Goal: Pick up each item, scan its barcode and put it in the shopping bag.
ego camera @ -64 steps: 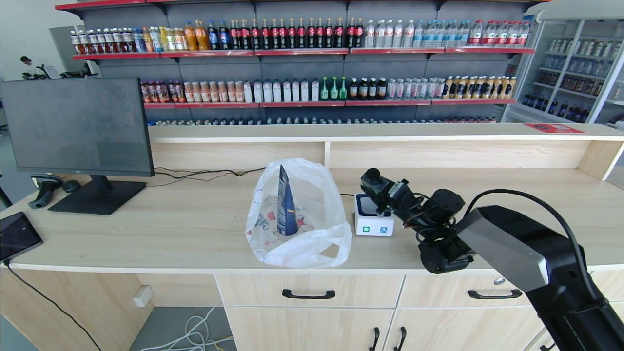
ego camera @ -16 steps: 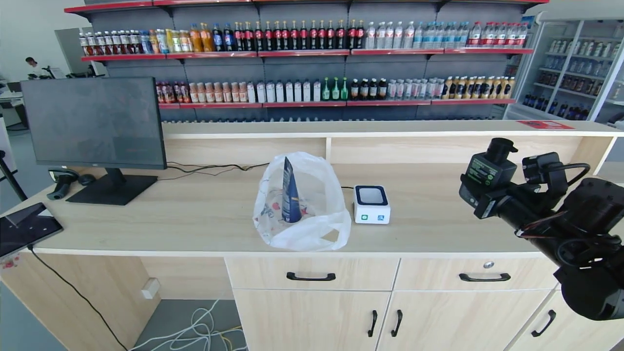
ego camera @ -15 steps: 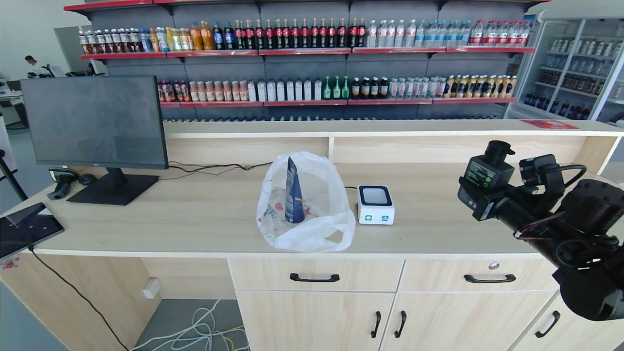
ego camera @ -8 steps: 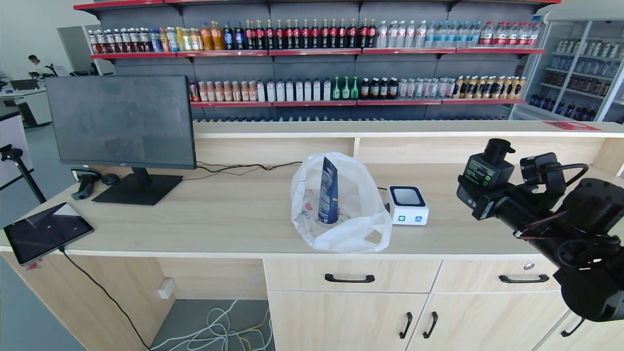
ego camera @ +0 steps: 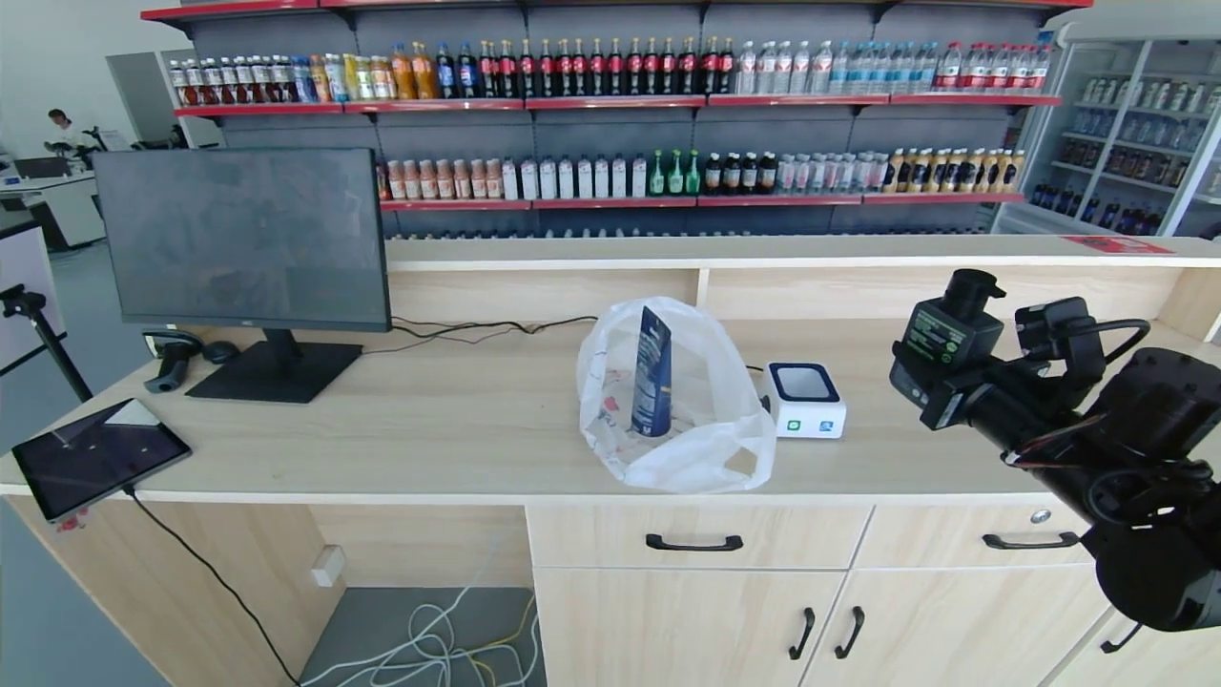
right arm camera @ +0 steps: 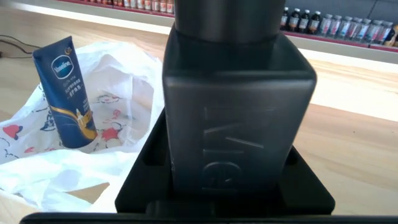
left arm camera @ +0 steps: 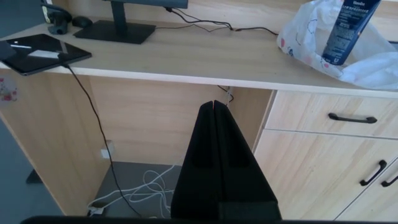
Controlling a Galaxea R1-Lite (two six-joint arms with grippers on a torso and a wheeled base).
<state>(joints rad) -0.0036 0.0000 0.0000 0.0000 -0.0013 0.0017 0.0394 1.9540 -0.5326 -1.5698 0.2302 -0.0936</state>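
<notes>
One tube (ego camera: 652,372), one bag (ego camera: 727,382), one scanner (ego camera: 806,403)

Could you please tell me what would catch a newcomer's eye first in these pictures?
A blue tube stands inside the white shopping bag on the counter, with a white scanner just to its right. Farther right, the right end effector grips a dark capped bottle.
</notes>
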